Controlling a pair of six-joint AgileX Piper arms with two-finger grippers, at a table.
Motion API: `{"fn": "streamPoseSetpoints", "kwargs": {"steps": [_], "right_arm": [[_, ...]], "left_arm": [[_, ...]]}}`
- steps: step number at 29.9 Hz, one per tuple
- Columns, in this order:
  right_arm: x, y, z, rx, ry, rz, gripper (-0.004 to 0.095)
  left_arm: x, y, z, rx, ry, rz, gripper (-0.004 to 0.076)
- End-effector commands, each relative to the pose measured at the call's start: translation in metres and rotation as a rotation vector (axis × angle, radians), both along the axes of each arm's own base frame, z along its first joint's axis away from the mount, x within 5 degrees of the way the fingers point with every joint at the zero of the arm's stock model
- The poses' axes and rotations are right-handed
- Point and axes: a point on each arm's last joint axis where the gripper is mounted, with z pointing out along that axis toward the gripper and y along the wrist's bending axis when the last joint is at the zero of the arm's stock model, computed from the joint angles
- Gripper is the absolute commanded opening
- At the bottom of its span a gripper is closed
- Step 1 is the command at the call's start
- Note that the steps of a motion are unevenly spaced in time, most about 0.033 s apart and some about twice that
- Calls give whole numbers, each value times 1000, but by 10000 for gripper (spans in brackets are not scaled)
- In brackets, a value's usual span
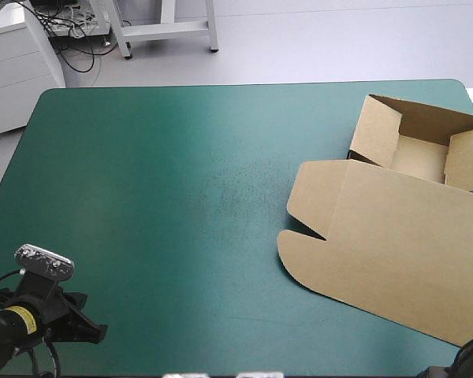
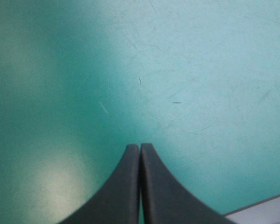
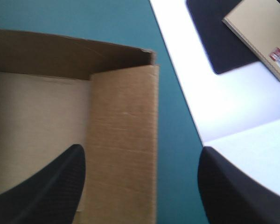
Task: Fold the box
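The brown box (image 1: 386, 244) lies at the table's right side as an open tray (image 1: 414, 153) with raised walls, its lid flat toward the front. My right gripper (image 3: 141, 150) is open, its fingers (image 3: 60, 182) above one upright side wall (image 3: 123, 130) of the tray, close to the table's right edge. The tray's inside (image 3: 37, 121) lies to one side of that wall. My left gripper (image 1: 91, 331) rests far from the box at the front left corner. It (image 2: 140, 147) is shut over bare teal-green cover (image 2: 177, 70) and holds nothing.
The table's right edge (image 3: 182, 112) runs close beside the box wall, with only a narrow strip of cover between them. The table's front edge (image 2: 261, 205) shows just beside the left gripper. Wide bare cover (image 1: 181, 181) spans the table's left and middle.
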Motion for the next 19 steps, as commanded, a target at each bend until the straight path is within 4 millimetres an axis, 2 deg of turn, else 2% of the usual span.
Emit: {"fn": "streamPoseSetpoints", "kwargs": {"steps": [1,6,10,15,19], "right_arm": [[-27,30,56,91,-200,99,429],[-32,65,72,135,-254,199,-24],[-35,94,74,102,-232,281,-15],[-42,121,63,73,-164,340,-14],[-61,137,55,68,-119,406,-14]], "left_arm": [[1,-1,7,-12,-31,-3,-32],[1,-1,7,-13,-28,-4,-32],[1,-1,7,-7,-24,-12,-32],[1,-1,7,-5,-25,-12,-32],[1,-1,8,-9,-34,-13,-32]]}}
